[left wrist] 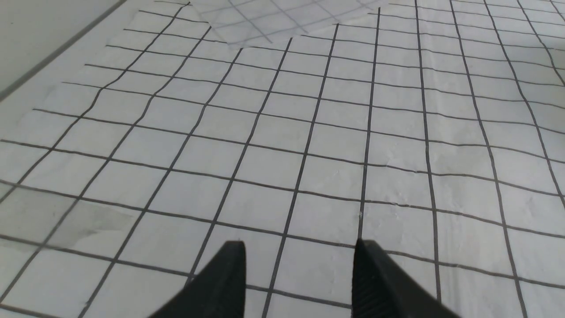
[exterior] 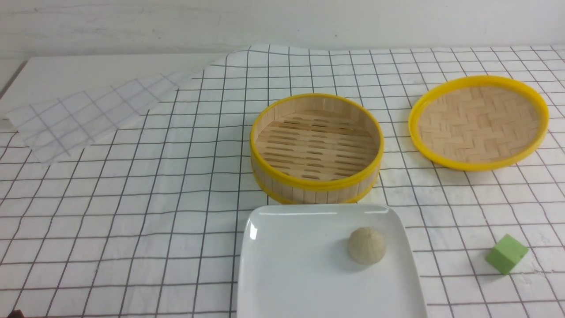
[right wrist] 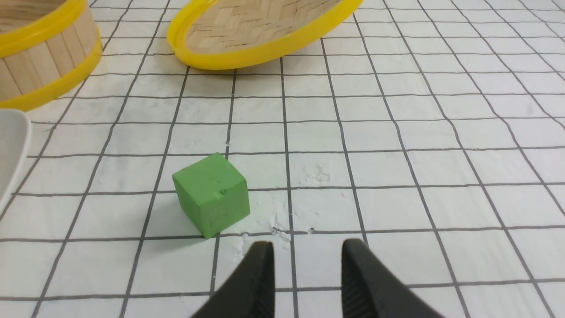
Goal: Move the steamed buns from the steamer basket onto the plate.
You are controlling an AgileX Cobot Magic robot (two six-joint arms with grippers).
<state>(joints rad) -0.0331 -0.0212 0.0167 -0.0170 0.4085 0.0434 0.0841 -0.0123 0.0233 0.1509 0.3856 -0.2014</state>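
Note:
A beige steamed bun [exterior: 366, 245] sits on the white square plate [exterior: 287, 274] at the front centre. The bamboo steamer basket [exterior: 316, 176] stands just behind the plate, and its slatted floor is bare. Neither gripper shows in the front view. My left gripper [left wrist: 300, 247] is open and empty over bare checked cloth. My right gripper [right wrist: 306, 247] is open and empty, just short of a green cube [right wrist: 212, 194]. The basket's wall [right wrist: 39, 57] and a corner of the plate [right wrist: 11, 150] show in the right wrist view.
The shallow woven yellow-rimmed lid [exterior: 479, 121] lies upturned at the back right and also shows in the right wrist view [right wrist: 256, 31]. The green cube [exterior: 506, 254] sits right of the plate. A folded-over flap of cloth [exterior: 88, 115] lies at the back left.

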